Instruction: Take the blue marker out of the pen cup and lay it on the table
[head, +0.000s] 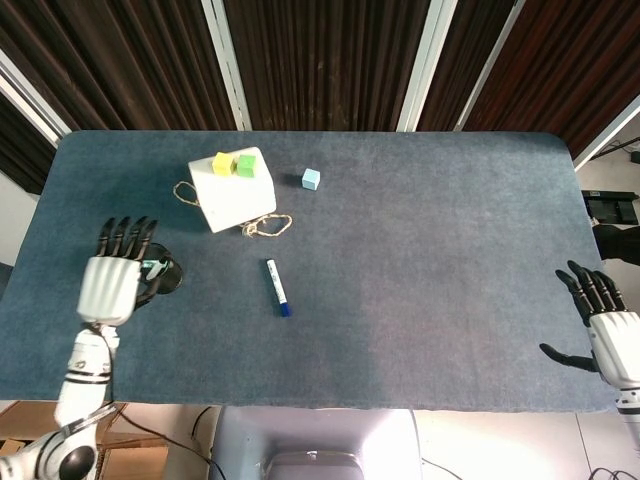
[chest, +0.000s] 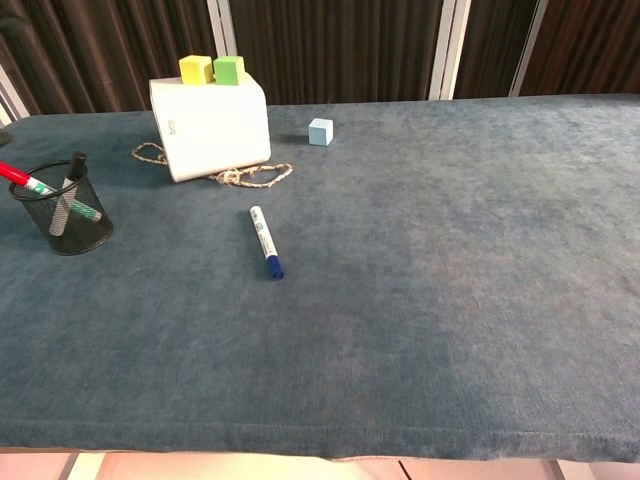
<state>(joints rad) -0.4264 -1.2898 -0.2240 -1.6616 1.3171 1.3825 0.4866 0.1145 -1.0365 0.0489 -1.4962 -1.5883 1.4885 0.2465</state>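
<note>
The blue marker (head: 277, 287) (chest: 266, 241) lies flat on the blue-grey table, white barrel with its blue cap toward the near edge. The black mesh pen cup (chest: 68, 213) (head: 161, 278) stands at the left with a red-capped green pen and a black-capped pen in it. My left hand (head: 110, 279) hovers over the cup in the head view, fingers spread and holding nothing. My right hand (head: 605, 323) hangs open off the table's right edge. The chest view shows neither hand.
A white box (head: 232, 187) (chest: 211, 126) with a yellow and a green cube on top sits at the back left, a loose cord (chest: 246, 176) at its base. A small light-blue cube (head: 311, 179) (chest: 320, 131) stands to its right.
</note>
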